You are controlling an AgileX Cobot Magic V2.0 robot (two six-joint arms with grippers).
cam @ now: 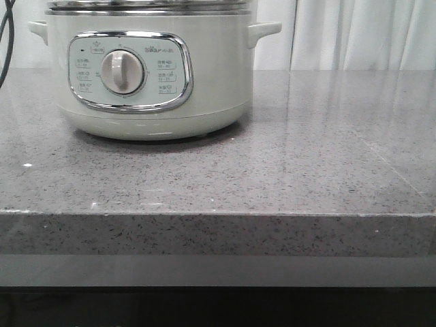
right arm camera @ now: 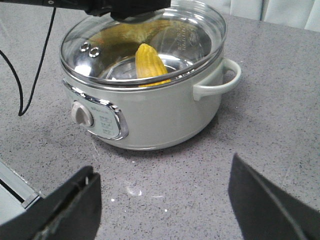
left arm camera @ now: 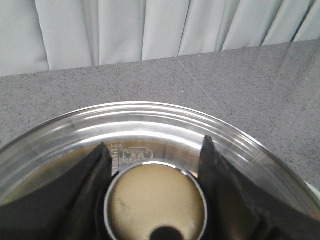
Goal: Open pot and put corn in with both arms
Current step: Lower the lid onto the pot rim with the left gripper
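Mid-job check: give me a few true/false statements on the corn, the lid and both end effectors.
1. The bright yellow corn cob lies inside the pale green-white electric pot. True.
2. The clear glass lid lies on the grey speckled countertop. False: it sits on the pot's rim.
3. The left end effector straddles the lid's round chrome-ringed knob. True.
4. The right end effector grips the corn. False: it is open and empty, short of the pot.
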